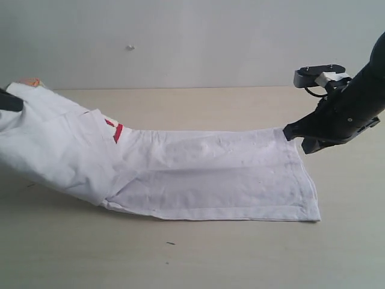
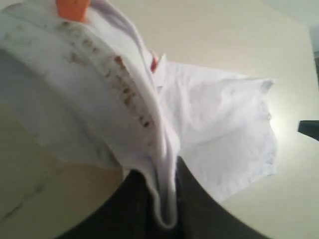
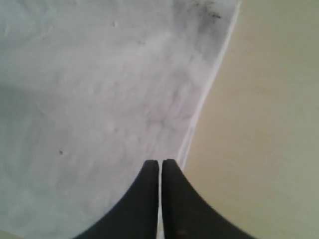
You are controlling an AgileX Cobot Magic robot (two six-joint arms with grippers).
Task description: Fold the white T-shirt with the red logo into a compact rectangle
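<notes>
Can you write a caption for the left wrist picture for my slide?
Left pincer clamps a fold of the white T-shirt; its orange tag shows.

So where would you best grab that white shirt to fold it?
By the ends, as the shirt is stretched out long: the far hem corner, pinched sideways from the right, where the right claw holds it, and the collar end from the left, where the left claw holds.

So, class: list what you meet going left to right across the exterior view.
In order: left hand → orange neck tag → red logo → right hand. Both hands pinch the white T-shirt.
</notes>
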